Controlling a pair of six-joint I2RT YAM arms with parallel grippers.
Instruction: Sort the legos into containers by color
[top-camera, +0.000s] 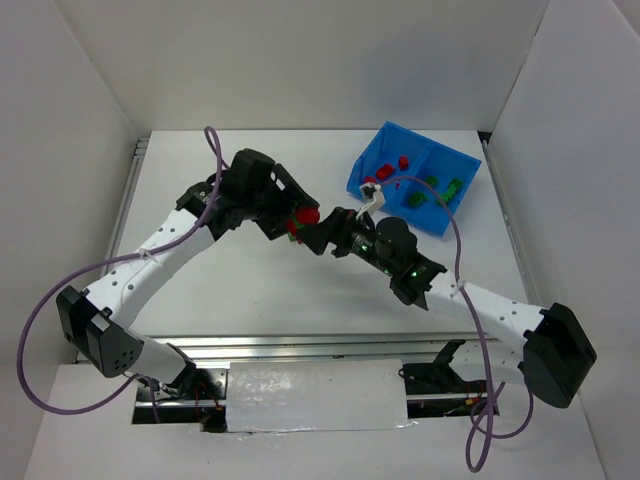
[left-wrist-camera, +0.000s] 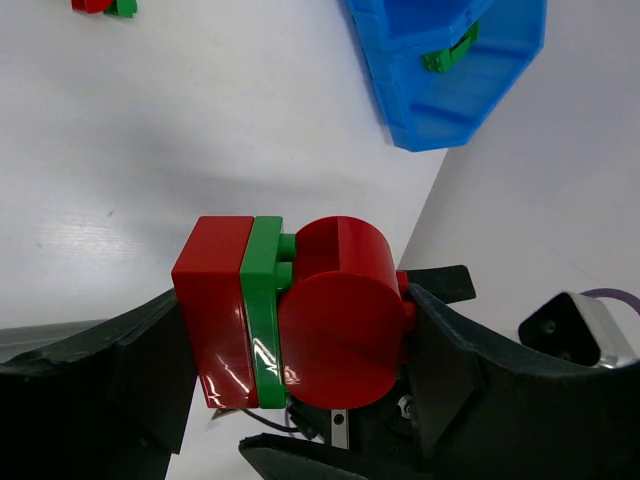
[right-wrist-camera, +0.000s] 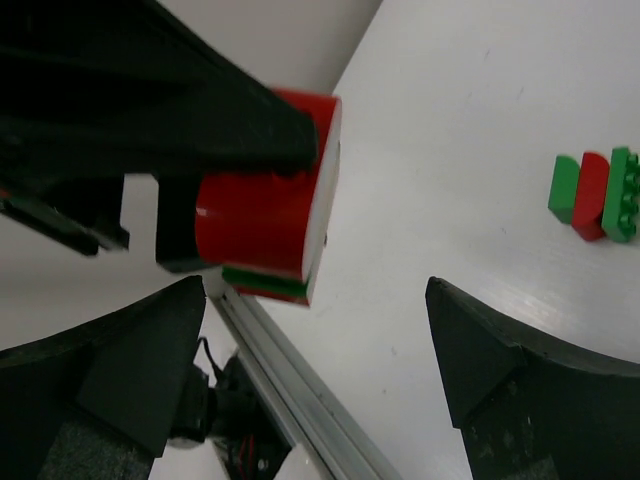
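Legos (top-camera: 403, 162) occupy a booth with white walls (top-camera: 300, 60) and a white counter (top-camera: 250, 290). Far right on it sits the blue bin (top-camera: 392, 135), with red bricks (top-camera: 385, 172) in its left compartment and green bricks (top-camera: 432, 182) in its right. The left tool (left-wrist-camera: 300, 310) clamps a red-green-red stack (left-wrist-camera: 340, 340) above the counter. The right tool (right-wrist-camera: 320, 340) gapes wide, empty, facing that stack. A small green-red-green cluster (right-wrist-camera: 597, 195) lies on the counter.
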